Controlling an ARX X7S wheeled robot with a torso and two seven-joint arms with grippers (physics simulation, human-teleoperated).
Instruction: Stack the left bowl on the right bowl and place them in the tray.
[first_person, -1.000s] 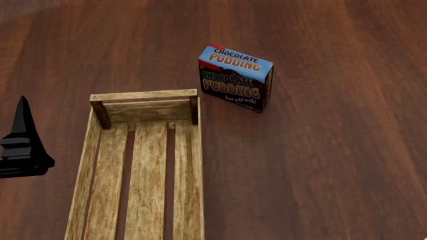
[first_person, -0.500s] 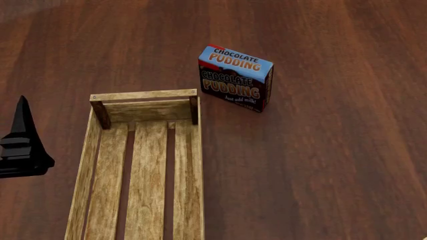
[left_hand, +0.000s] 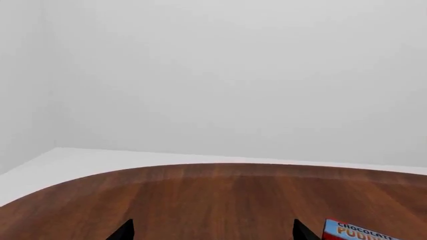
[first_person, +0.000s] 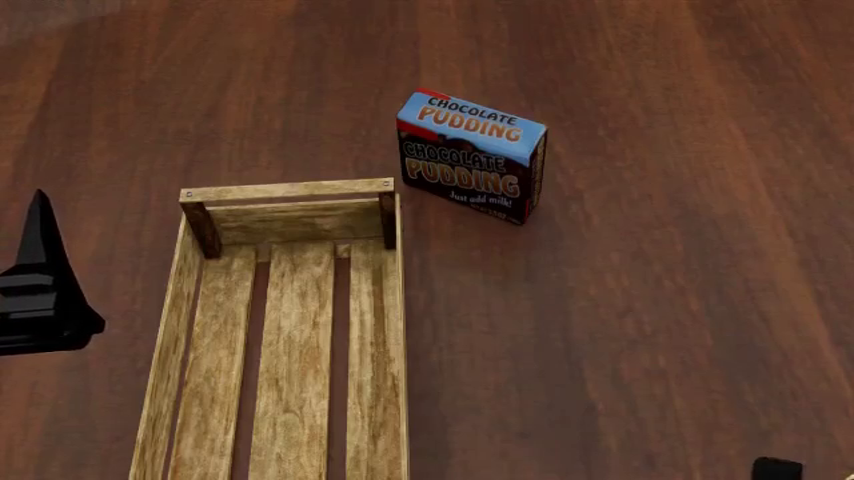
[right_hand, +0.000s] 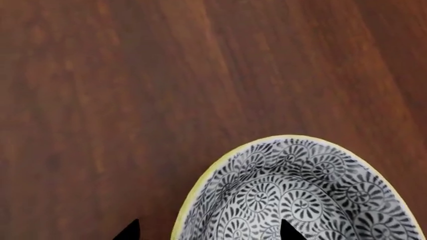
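Observation:
A bowl (right_hand: 313, 195) with a black-and-white spiral pattern and a yellow rim fills the right wrist view; which of the two bowls it is I cannot tell. My right gripper (right_hand: 208, 231) is open and straddles its rim, one fingertip outside and one over the inside. In the head view only a sliver of a bowl's rim shows. There the light-wood slatted tray (first_person: 287, 190) lies empty at lower left. My left gripper (first_person: 43, 270) hovers just left of the tray. It is open (left_hand: 213, 232) with only bare table between its tips. A dark bit of the right gripper (first_person: 774, 468) shows at the bottom right edge.
A chocolate pudding box (first_person: 470, 157) stands upright just beyond the tray's far right corner, also seen as the pudding box (left_hand: 360, 232) in the left wrist view. The dark wood table (first_person: 667, 300) has a rounded far edge (left_hand: 200, 167) before a white wall.
In the head view my left gripper has shifted slightly left, and a dark part of my right gripper has come into the bottom right corner. The tray and box have not moved.

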